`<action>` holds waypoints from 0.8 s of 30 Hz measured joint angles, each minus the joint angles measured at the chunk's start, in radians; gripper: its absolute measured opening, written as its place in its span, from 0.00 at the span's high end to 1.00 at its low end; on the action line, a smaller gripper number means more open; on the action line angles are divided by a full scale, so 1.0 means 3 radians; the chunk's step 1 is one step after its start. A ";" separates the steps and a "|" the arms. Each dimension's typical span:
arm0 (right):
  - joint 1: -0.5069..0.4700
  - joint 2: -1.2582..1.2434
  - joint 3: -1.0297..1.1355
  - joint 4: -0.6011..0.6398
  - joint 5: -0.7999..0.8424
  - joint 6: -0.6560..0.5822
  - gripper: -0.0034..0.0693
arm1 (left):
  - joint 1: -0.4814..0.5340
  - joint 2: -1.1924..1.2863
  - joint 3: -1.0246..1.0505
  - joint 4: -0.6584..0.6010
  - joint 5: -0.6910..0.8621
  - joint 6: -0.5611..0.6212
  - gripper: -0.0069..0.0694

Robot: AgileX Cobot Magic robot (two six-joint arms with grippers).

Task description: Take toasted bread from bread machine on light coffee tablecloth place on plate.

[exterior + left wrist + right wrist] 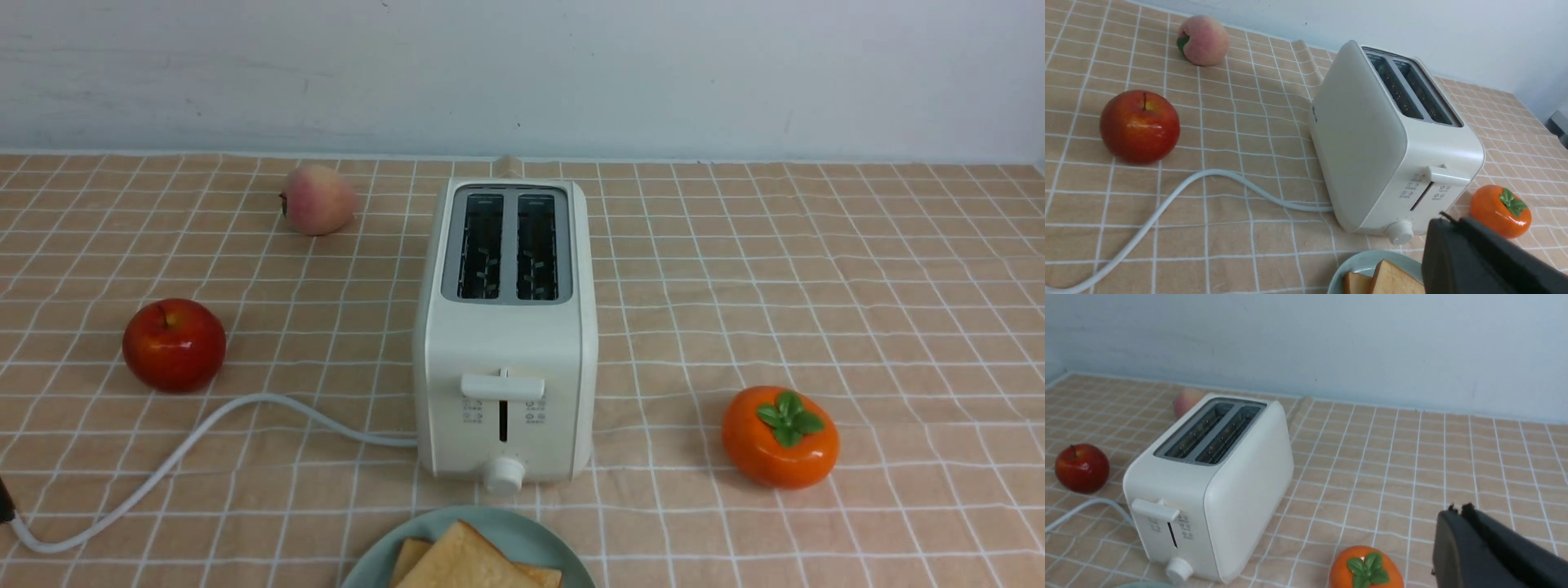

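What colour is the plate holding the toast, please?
The plate is plain pale mint-blue, clearest in the front view.

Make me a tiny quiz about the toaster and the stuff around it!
1. True or false: both slots of the toaster are empty.
2. Pick one: where are the two bread slices? A) inside the toaster B) on the plate C) on top of the toaster
3. Count: how many fruits lie on the tablecloth?

Key:
1. True.
2. B.
3. Three: the apple, the peach and the persimmon.
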 joint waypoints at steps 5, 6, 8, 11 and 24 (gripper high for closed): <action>0.0000 -0.0556 0.0756 0.0074 -0.0589 0.0120 0.97 | 0.0000 0.0002 0.0122 -0.0010 -0.0224 0.0000 0.93; 0.0000 -0.0572 0.0780 0.0074 -0.0612 0.0126 0.97 | 0.0000 0.0002 0.0131 -0.0010 -0.0248 0.0000 0.93; 0.0000 -0.0713 0.0991 0.0084 -0.0855 0.0156 0.97 | 0.0000 0.0002 0.0143 -0.0017 -0.0323 0.0000 0.93; 0.0000 -0.0836 0.1140 0.0085 -0.1001 0.0163 0.96 | 0.0000 0.0002 0.0143 -0.0017 -0.0455 0.0000 0.93; 0.0000 -0.0851 0.1159 0.0087 -0.1003 0.0174 0.95 | 0.0000 0.0002 0.0143 -0.0017 -0.0522 0.0000 0.93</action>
